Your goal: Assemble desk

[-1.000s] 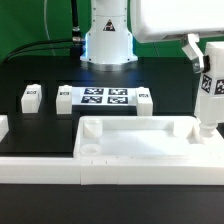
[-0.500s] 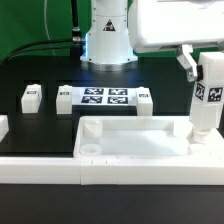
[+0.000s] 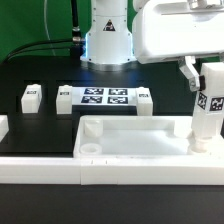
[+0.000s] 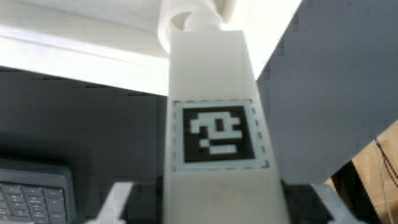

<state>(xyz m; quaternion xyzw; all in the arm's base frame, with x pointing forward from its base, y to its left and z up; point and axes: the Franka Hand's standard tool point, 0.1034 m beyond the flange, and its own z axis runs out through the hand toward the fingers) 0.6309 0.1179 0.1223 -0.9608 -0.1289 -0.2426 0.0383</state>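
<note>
The hollow of the tabletop (image 3: 135,140) is left open, except the corner at the exterior view's right, taken up by the upright leg (image 3: 207,115) clamped in the gripper (image 3: 206,72). Bare table (image 3: 45,125) is offered at the exterior view's left. Behind, passage is narrowed by a loose leg (image 3: 30,96) and by the marker board (image 3: 105,97), flanked by a second leg (image 3: 65,97) and a third leg (image 3: 144,97); the front is barred by the border rail (image 3: 40,170).
</note>
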